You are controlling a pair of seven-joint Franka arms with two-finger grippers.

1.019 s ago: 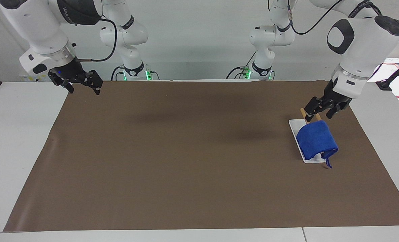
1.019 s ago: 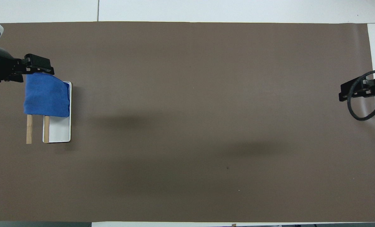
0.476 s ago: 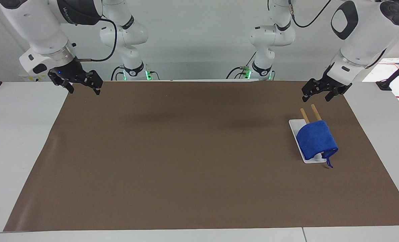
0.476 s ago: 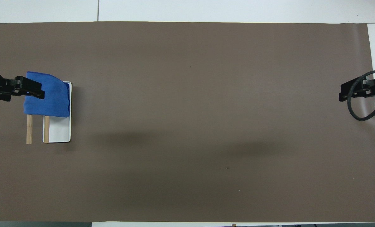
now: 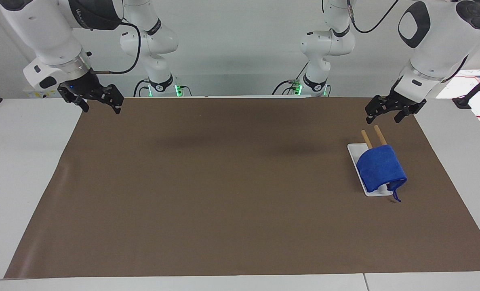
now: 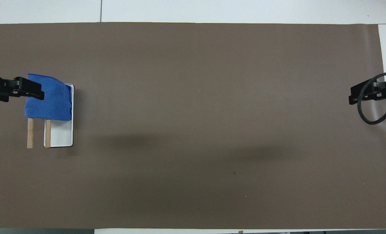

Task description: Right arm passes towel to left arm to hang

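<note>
A: Since the towel (image 5: 380, 169) is already draped over the two wooden bars (image 5: 377, 136) of the little rack, with its loop hanging at the end farther from the robots, what is left for the arms?

B: By the look of it, nothing much; the cloth sits on the bars above the white tray (image 5: 353, 154), at the left arm's end of the brown mat (image 5: 224, 186), so the hanging seems done.

A: And the left gripper (image 5: 385, 113)?

B: It is up in the air over the towel, well clear of it, fingers spread and holding nothing; probably so that it cannot pull the cloth off.

A: The right gripper (image 5: 98, 104)?

B: It waits over its own corner of the mat, fingers apart too, empty; its part is likely finished.
</note>
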